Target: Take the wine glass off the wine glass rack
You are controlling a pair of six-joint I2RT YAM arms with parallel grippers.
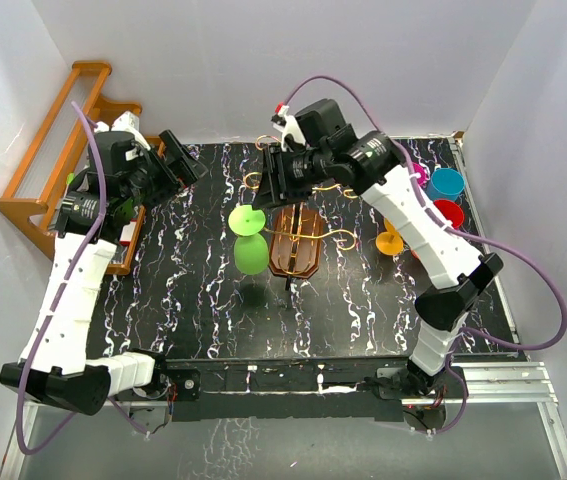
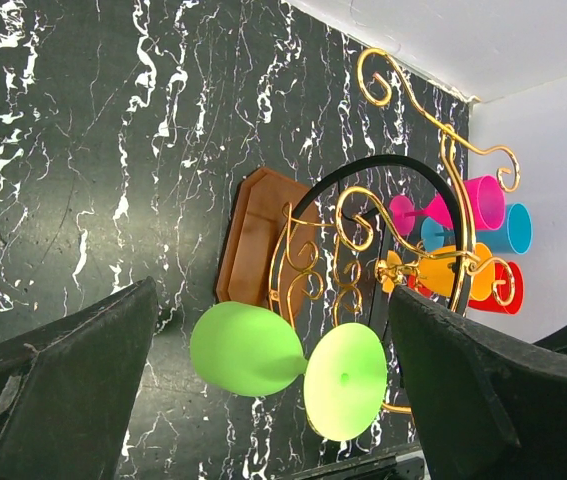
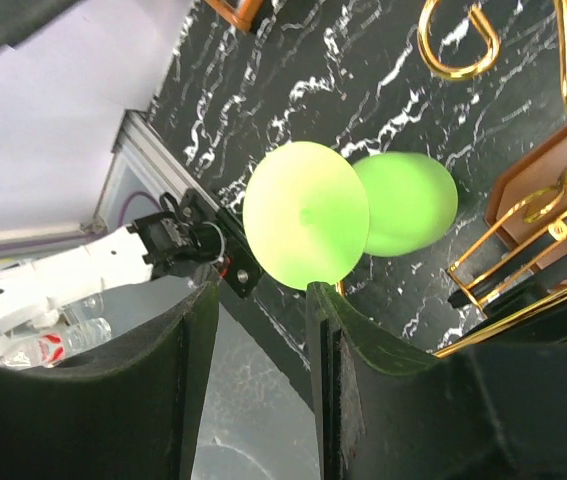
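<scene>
The green wine glass (image 1: 249,252) hangs upside down from a gold scroll arm on the left side of the wine glass rack (image 1: 298,255), which has a dark brown oval base. My right gripper (image 1: 272,172) is open and empty, just behind and above the glass. In the right wrist view its fingertips (image 3: 315,300) sit right at the rim of the glass's round foot (image 3: 305,213). My left gripper (image 1: 185,160) is wide open and empty at the back left, well apart from the glass (image 2: 248,348), facing it and the rack (image 2: 253,240).
An orange glass (image 1: 391,240) stands on the table to the rack's right. Pink (image 1: 418,176), blue (image 1: 446,184) and red (image 1: 450,213) cups stand at the right edge. An orange-brown slatted shelf (image 1: 48,165) stands along the left wall behind the left arm.
</scene>
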